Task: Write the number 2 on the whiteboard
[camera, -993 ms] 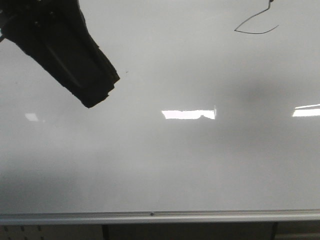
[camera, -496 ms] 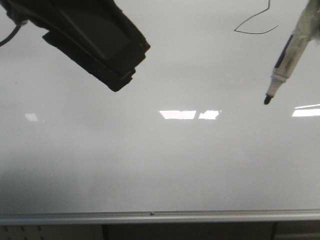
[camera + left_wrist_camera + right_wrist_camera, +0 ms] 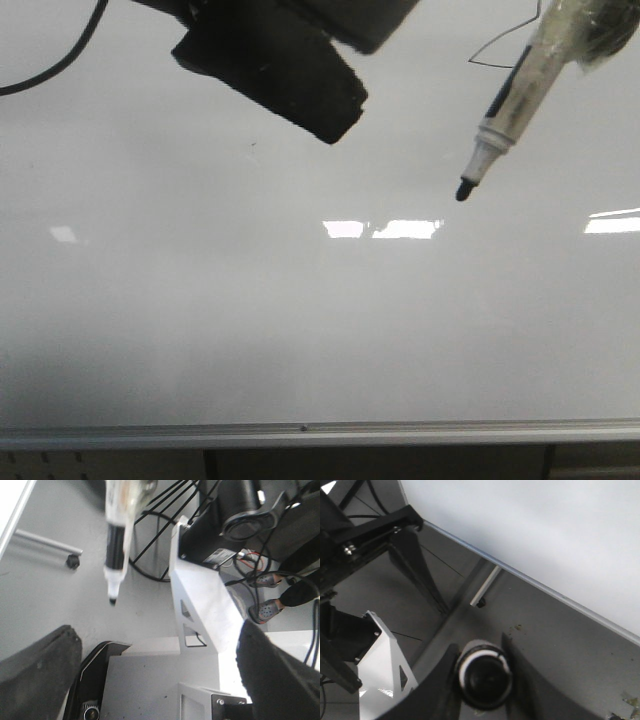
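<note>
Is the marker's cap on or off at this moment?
Off. The marker shows its bare dark tip in the front view, pointing down over the whiteboard; no cap covers it.

My left gripper hangs high over the white surface, dark and blunt — in my left wrist view its two padded fingers stand wide apart with nothing between them. My right gripper sits at the upper right edge — its jaws are pressed against a marker, tip slanting down-left.
</note>
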`<action>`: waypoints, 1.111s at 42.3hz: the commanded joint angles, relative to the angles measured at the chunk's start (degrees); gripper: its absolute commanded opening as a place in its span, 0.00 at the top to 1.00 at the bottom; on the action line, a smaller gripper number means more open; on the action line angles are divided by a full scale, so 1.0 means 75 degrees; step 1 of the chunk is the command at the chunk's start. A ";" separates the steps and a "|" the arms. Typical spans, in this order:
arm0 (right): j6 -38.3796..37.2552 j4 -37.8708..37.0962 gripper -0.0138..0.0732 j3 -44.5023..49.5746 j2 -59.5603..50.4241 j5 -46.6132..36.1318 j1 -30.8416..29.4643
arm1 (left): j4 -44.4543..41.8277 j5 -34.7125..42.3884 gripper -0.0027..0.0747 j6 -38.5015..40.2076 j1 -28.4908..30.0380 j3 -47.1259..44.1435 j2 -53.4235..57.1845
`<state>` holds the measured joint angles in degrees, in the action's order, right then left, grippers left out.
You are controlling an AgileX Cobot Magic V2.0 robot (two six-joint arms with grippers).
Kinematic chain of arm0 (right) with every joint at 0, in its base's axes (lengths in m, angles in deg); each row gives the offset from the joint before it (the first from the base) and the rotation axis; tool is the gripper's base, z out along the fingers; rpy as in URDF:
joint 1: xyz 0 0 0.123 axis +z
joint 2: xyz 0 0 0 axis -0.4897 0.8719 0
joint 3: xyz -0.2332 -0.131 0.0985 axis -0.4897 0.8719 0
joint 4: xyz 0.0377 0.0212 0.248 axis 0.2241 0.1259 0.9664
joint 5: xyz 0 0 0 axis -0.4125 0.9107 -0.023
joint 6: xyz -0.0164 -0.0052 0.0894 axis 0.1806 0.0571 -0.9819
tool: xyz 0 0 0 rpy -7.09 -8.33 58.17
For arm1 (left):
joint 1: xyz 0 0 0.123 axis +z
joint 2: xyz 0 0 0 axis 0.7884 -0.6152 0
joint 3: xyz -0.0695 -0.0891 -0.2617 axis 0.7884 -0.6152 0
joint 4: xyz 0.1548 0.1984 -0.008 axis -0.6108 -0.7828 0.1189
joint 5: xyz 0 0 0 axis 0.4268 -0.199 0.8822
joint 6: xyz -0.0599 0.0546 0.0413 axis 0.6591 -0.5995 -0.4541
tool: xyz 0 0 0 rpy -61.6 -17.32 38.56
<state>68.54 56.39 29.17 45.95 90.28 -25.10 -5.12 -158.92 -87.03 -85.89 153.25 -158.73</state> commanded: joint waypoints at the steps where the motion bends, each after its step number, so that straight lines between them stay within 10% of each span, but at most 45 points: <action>1: 0.0319 0.0877 0.97 -0.0186 -0.0147 0.0189 -0.0017 | 0.0721 -0.0373 0.18 -0.0132 -0.0192 0.0221 0.0252; 23: 0.0846 0.1985 0.97 -0.0186 -0.0147 0.1186 -0.0017 | 0.1609 -0.0373 0.23 -0.0464 -0.0808 0.0221 0.0252; 40: 0.0846 0.2028 0.97 -0.0186 -0.0147 0.1298 -0.0017 | 0.1609 -0.0188 0.99 -0.0514 -0.0808 0.0221 0.0252; 47: 0.0846 0.2036 0.96 -0.0186 -0.0147 0.1282 -0.0017 | 0.1609 -0.0171 0.99 -0.0643 -0.0808 0.0221 0.0252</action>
<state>74.52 68.31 29.17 45.38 97.99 -25.10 1.36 -156.44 -89.95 -91.49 153.25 -159.07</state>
